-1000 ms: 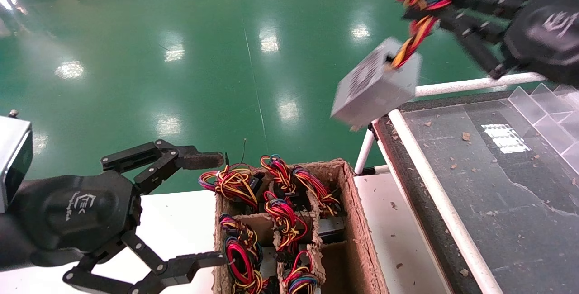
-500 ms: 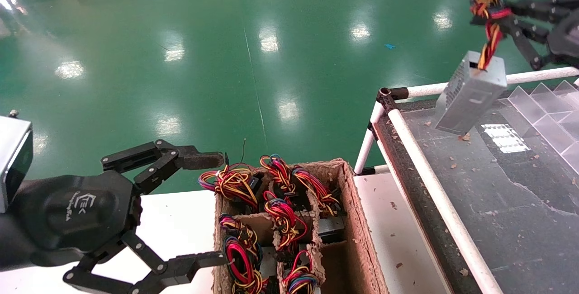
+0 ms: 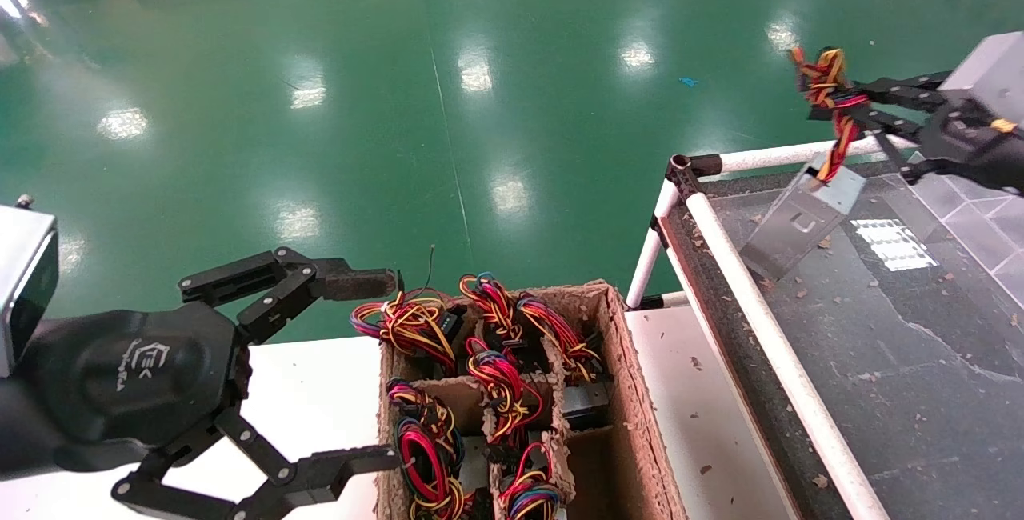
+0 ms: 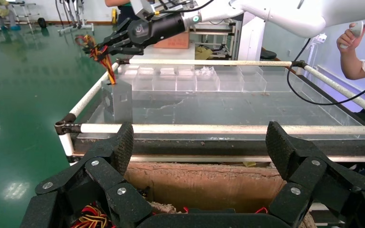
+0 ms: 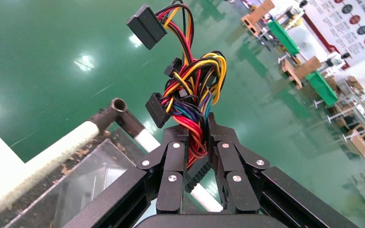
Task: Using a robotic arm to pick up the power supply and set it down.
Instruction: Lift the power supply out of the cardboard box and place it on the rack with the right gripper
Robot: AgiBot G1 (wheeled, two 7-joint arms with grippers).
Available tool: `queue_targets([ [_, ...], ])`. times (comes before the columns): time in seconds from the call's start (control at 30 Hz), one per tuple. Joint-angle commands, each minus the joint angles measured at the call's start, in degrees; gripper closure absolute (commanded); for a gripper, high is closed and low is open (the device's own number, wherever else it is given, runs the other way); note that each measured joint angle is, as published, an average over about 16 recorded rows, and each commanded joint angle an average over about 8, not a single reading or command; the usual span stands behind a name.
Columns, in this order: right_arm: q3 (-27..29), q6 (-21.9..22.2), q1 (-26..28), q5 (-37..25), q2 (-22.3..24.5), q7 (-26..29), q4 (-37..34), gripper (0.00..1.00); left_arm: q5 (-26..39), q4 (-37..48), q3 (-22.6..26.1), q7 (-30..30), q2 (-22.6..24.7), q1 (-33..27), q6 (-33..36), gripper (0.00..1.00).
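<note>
Seen from the left wrist, the left gripper (image 4: 197, 156) fills the foreground, its two black fingers (image 4: 119, 149) spread wide apart with nothing between them. Behind the fingers is the brown cardboard wall of a box (image 4: 204, 185), with coloured wires (image 4: 91, 219) at one corner. Beyond it a white pipe rail (image 4: 218, 128) frames a dark tabletop (image 4: 228, 107) with clear plastic dividers (image 4: 190, 78) at its far side. At the tabletop's near corner a grey power supply (image 4: 118, 99) stands upright, hanging by its wire bundle (image 4: 100, 53) from the right gripper (image 4: 105, 46) of a white robotic arm (image 4: 285, 12). A person's hand (image 4: 354, 33) shows at the edge.
</note>
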Motion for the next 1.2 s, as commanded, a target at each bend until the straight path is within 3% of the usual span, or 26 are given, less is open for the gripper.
queue_targets([
  [0.03,-0.4,-0.2,0.4,-0.4,-0.8,-0.5,-0.6,1.0,0.0,0.0,0.0,0.0,0.0,0.0,0.0,0.0],
  [0.33,-2.9,2.1,4.3,-3.8,-6.6,-2.6,-3.5,1.0,0.0,0.0,0.0,0.0,0.0,0.0,0.0,0.0],
  [0.77,-4.6,6.8,9.7,-7.1,-14.1,-7.8,-12.9,1.0,-0.1,0.0,0.1,0.0,0.0,0.0,0.0,0.0],
  [0.8,-4.7,6.8,9.9,-7.1,-14.4,-8.2,-13.3,0.94,-0.1,0.0,0.1,0.0,0.0,0.0,0.0,0.0],
  [1.03,-4.6,6.0,10.7,-6.7,-15.1,-10.3,-15.0,0.07,-0.1,0.0,0.1,0.1,0.0,0.0,0.0,0.0],
  [1.07,-4.6,5.9,10.7,-6.7,-15.0,-10.4,-15.1,0.0,-0.1,0.0,0.1,0.1,0.0,0.0,-0.1,0.0],
  [1.2,-4.9,5.1,11.0,-7.0,-14.7,-10.6,-15.4,0.0,-0.1,0.0,0.1,0.1,-0.1,0.0,-0.1,0.0],
])
